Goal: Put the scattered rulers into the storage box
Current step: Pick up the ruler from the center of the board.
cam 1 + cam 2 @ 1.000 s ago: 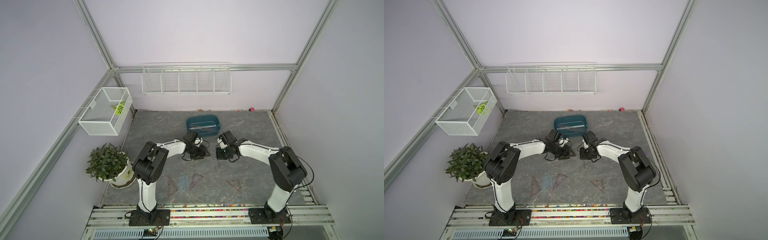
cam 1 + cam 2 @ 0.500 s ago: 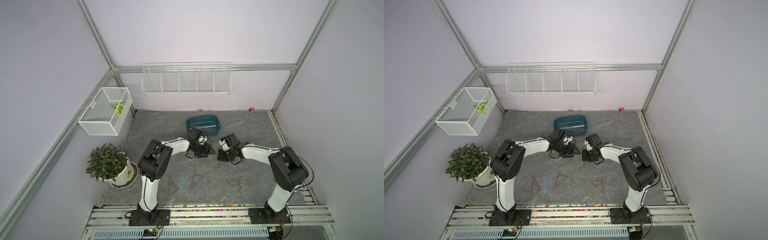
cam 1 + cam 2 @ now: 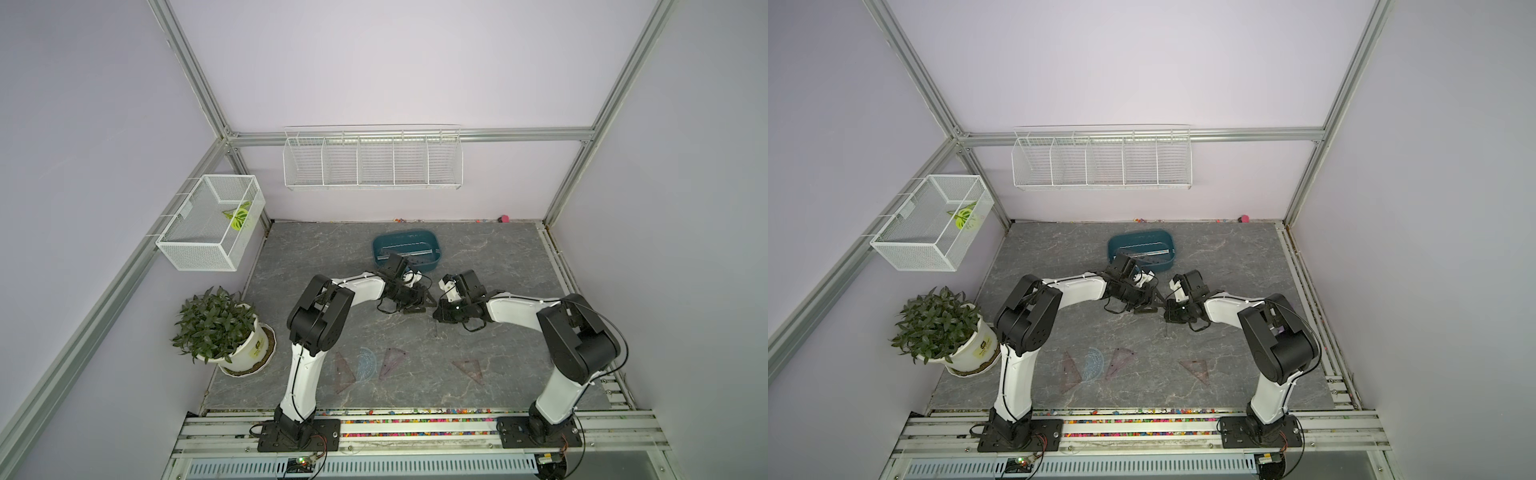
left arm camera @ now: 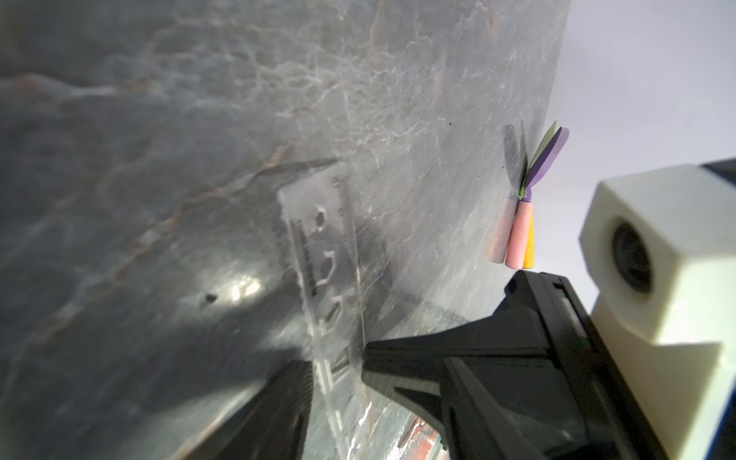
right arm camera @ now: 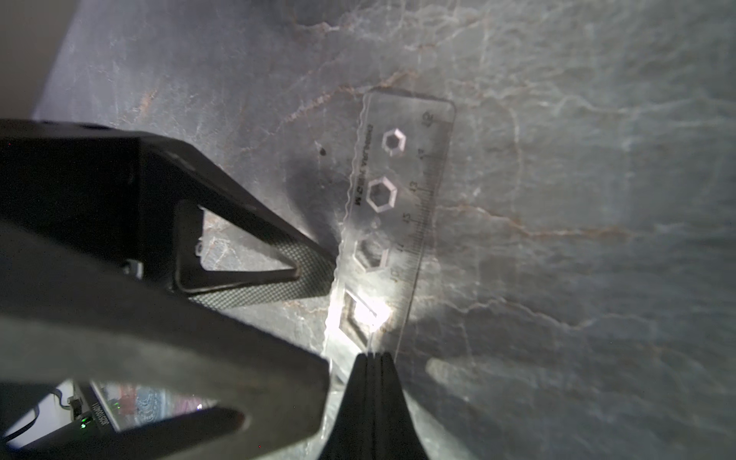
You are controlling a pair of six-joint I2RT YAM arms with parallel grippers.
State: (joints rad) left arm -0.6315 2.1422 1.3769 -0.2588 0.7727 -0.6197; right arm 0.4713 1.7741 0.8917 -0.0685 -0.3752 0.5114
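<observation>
A clear straight ruler (image 5: 406,167) (image 4: 318,239) lies mid-table, faint in a top view (image 3: 436,328). My right gripper (image 5: 372,356) (image 3: 436,311) is shut, tips against its scale edge. My left gripper (image 5: 328,314) (image 3: 419,301) is open, its fingertips (image 5: 318,263) at the wavy edge. The teal storage box (image 3: 379,243) (image 3: 1113,241) behind the grippers holds a strip ruler (image 3: 409,252). Near the front lie three brown triangles (image 3: 344,372) (image 3: 392,361) (image 3: 469,370) and a bluish protractor (image 3: 365,363).
A potted plant (image 3: 216,328) stands at the table's left edge. White wire baskets hang on the left wall (image 3: 208,224) and the back wall (image 3: 372,158). Pastel chunky items (image 4: 517,231) lie by a wall. The two arms nearly touch mid-table.
My left gripper has moved slightly rightward, up to the right gripper. The right gripper has stayed in place and stays shut.
</observation>
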